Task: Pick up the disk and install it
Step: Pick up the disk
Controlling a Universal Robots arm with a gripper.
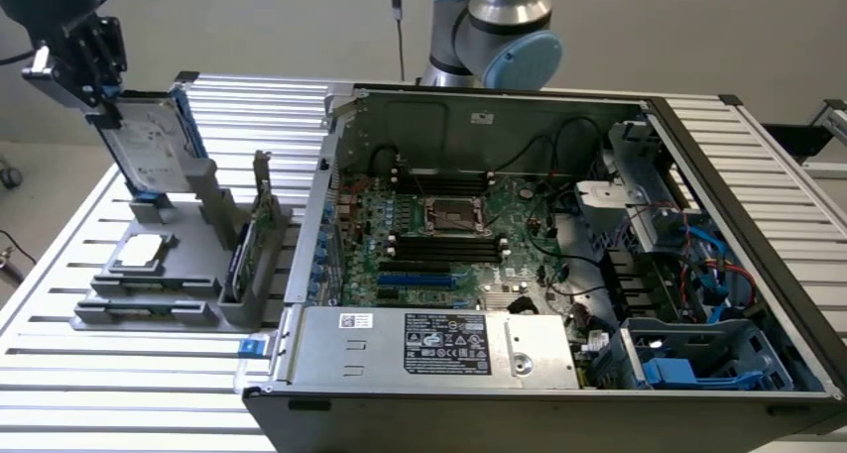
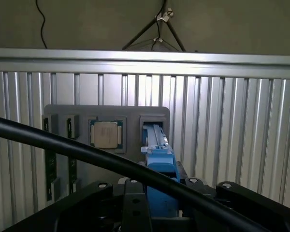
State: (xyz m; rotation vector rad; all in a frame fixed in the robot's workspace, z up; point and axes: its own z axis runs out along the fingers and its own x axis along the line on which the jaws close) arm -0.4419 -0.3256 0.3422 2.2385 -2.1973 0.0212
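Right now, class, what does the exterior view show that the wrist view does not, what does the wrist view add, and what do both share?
The exterior view adds the open computer case with its motherboard and power supply, plus the arm's blue-capped joint. The wrist view adds a thick black cable crossing the foreground and a tripod by the far wall. Both share the gripper on the upper end of the disk, the grey holder at which the disk stands, the silver chip and the slatted table.
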